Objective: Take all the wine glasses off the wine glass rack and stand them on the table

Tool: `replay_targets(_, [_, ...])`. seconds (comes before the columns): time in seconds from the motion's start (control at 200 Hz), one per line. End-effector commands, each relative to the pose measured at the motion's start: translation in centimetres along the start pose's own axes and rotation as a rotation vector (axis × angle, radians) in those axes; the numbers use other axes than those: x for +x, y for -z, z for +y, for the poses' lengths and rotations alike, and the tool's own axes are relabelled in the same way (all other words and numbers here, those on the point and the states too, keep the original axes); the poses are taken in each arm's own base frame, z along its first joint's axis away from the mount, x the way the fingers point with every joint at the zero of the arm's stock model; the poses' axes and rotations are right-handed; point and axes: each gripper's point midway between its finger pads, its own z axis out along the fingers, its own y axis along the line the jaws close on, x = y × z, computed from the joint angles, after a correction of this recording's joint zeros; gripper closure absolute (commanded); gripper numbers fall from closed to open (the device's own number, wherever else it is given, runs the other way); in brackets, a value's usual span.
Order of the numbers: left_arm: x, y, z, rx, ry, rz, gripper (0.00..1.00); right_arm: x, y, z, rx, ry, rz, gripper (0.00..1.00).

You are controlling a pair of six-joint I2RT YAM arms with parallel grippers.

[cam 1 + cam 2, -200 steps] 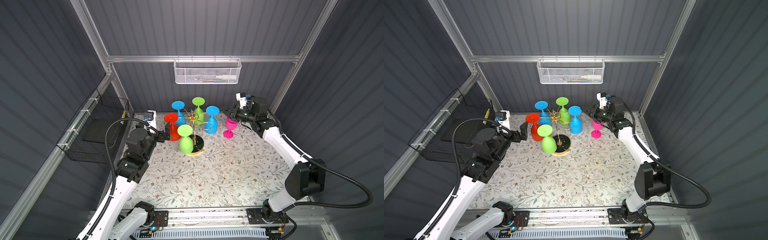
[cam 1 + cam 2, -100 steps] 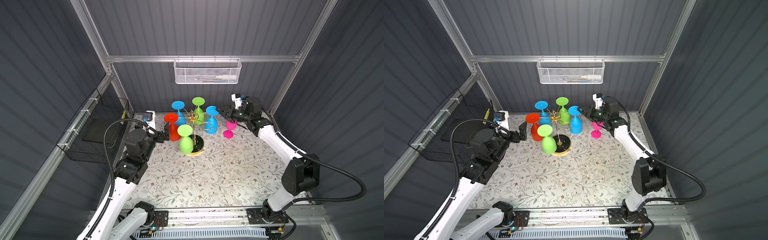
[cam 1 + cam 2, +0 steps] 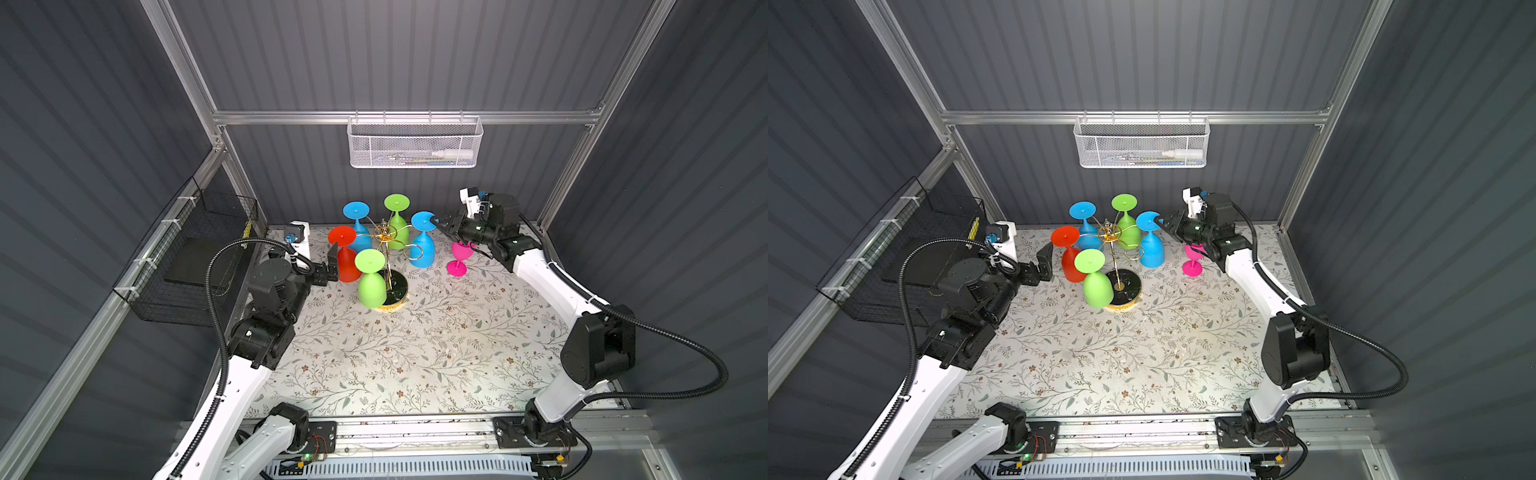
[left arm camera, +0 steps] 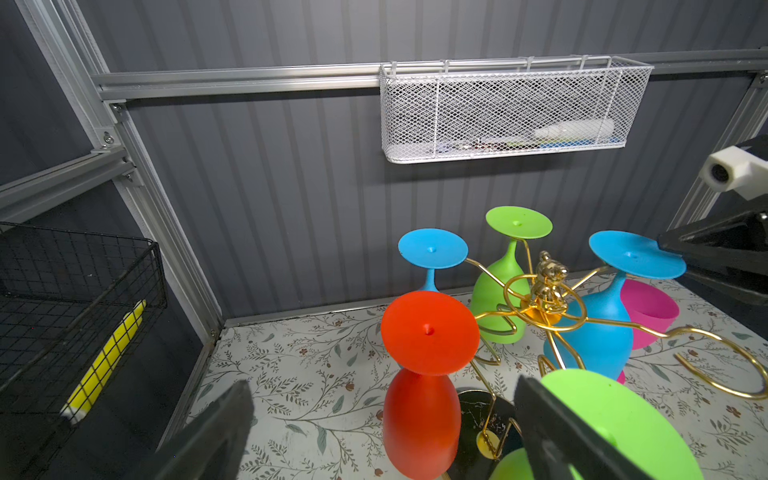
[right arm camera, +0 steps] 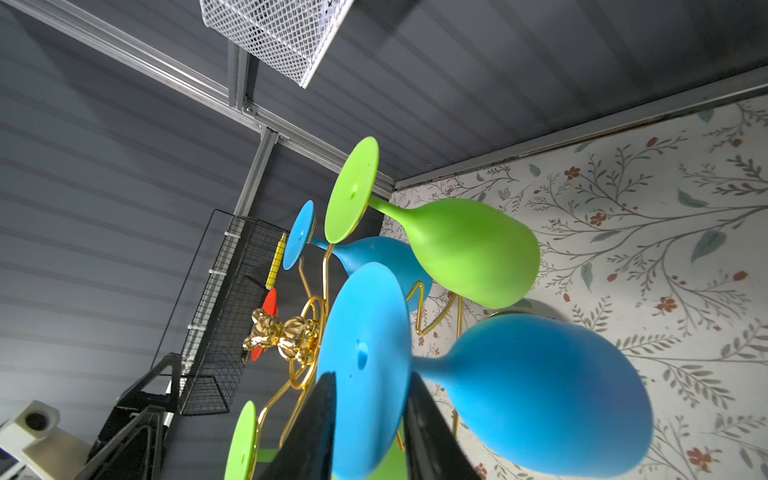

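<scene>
Closing in on the rack [image 4: 548, 286], the right gripper [image 5: 370, 376] now has the round foot [image 5: 361, 328] of the blue glass [image 5: 540, 395] between its jaws, with one finger across the flat face and the other on the stem side. A second ago these jaws stood wider and further back, above the pink glass [image 3: 459, 259] that stands upright on the table [image 3: 415, 353]. They have since narrowed and slid forward, leaving that glass below and behind them. Whether they already pinch the foot or merely flank it, I cannot tell. The blue glass hangs upside down, its stem in a gold loop just ahead of the jaws, so it is not yet off the rack. The grasp looks nearly made, and lifting the foot clear of the loop should come next. The left gripper [image 3: 331, 266] stays wide open and empty, with the red glass [image 3: 347, 262] just ahead of its jaws.
</scene>
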Motion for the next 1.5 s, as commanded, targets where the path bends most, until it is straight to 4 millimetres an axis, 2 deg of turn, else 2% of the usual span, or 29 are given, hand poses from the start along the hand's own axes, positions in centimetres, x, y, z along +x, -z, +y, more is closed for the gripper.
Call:
replay_targets(0.0, [-0.3, 0.5, 0.6, -0.021, -0.019, -0.008, 0.00, -0.7, -0.1, 1.1, -0.022, 0.027, -0.014, 0.77])
replay_targets(0.2, [-0.3, 0.5, 0.5, -0.020, -0.018, -0.009, 0.00, -0.7, 0.1, 1.4, -0.032, 0.022, -0.018, 0.89])
replay_targets(0.35, [-0.4, 0.6, 0.6, -0.021, -0.017, -0.011, 0.00, -0.8, 0.1, 1.6, -0.035, 0.018, -0.019, 0.92])
replay_targets(0.62, [-0.4, 0.7, 0.6, -0.022, -0.017, -0.012, 0.00, -1.0, 0.5, 3.2, -0.099, 0.000, -0.020, 1.00])
replay_targets(0.955, [-0.5, 0.7, 0.5, -0.016, -0.014, -0.018, 0.00, -1.2, 1.0, 5.0, -0.157, -0.010, -0.025, 1.00])
replay_targets(1.496, [-0.7, 0.9, 0.5, -0.014, -0.012, -0.022, 0.00, 0.2, -0.6, 5.9, -0.181, -0.009, 0.024, 1.00])
